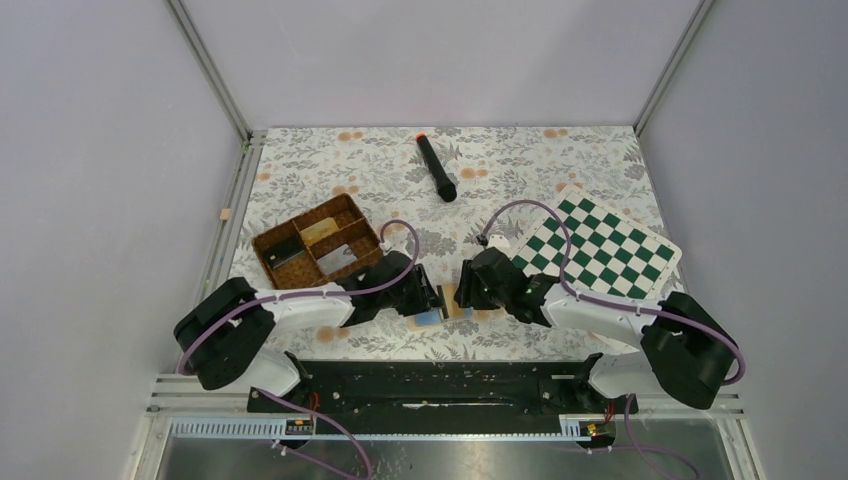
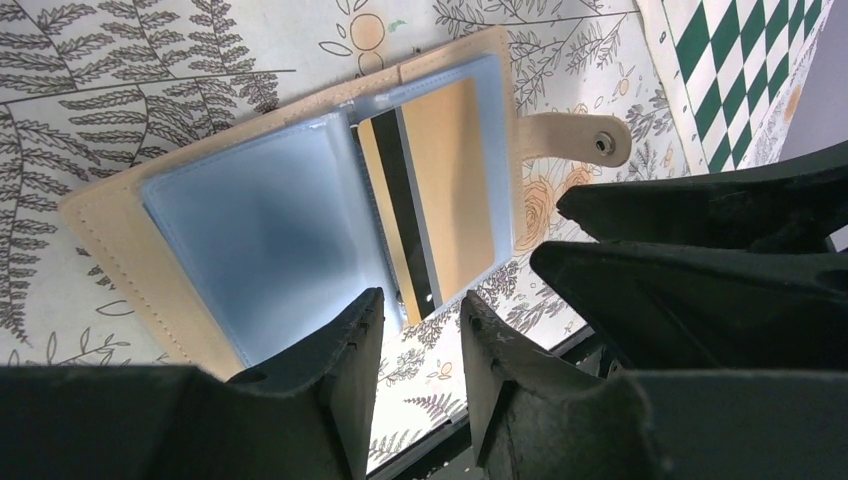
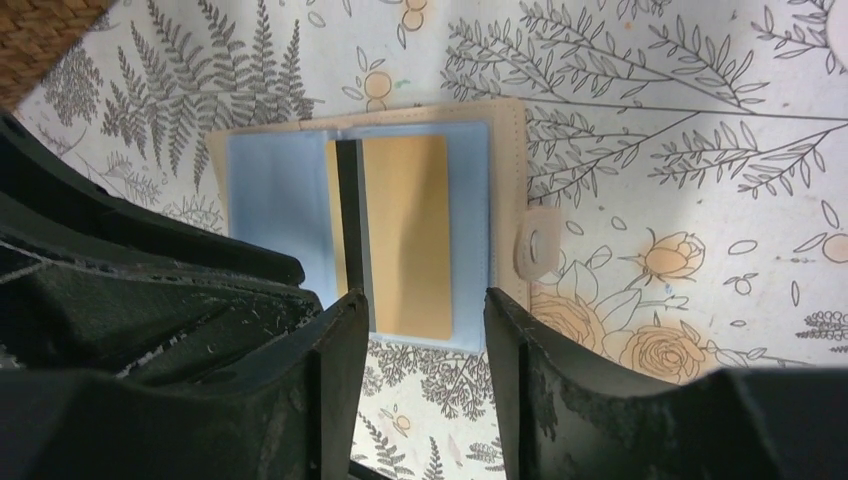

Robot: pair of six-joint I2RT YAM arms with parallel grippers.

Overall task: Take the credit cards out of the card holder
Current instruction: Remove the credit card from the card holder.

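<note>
The holder [image 3: 505,180] lies opened flat on the flowered cloth [image 3: 650,90], at the bottom centre of the top view, between the two grippers. Only one card shows in the clear pockets: just the blue lining [image 3: 270,205] in the left leaf of the right wrist view, the gold card [image 3: 405,230] with its dark stripe in the right leaf. So opening looks done and pulling out has not begun.

The left gripper [image 2: 422,305] hovers over the holder's near edge with a narrow gap between its fingers, holding nothing. The right gripper [image 3: 425,298] hovers there too, jaws somewhat wider apart and empty, with the gold card's lower end just beyond the gap.

In the right wrist view the spread holder runs left to right, and the gold card stands with its long axis from top to bottom of the frame. The snap tab [image 3: 540,245] points to the right. In the left wrist view the whole thing is tilted, running from lower left to upper right.

Next, I judge, one gripper must press a leaf down while the other pinches a card's edge and slides it along the card's long axis. Which pocket edge is open I cannot tell. Thin cards lying flat give little to grip.
</note>
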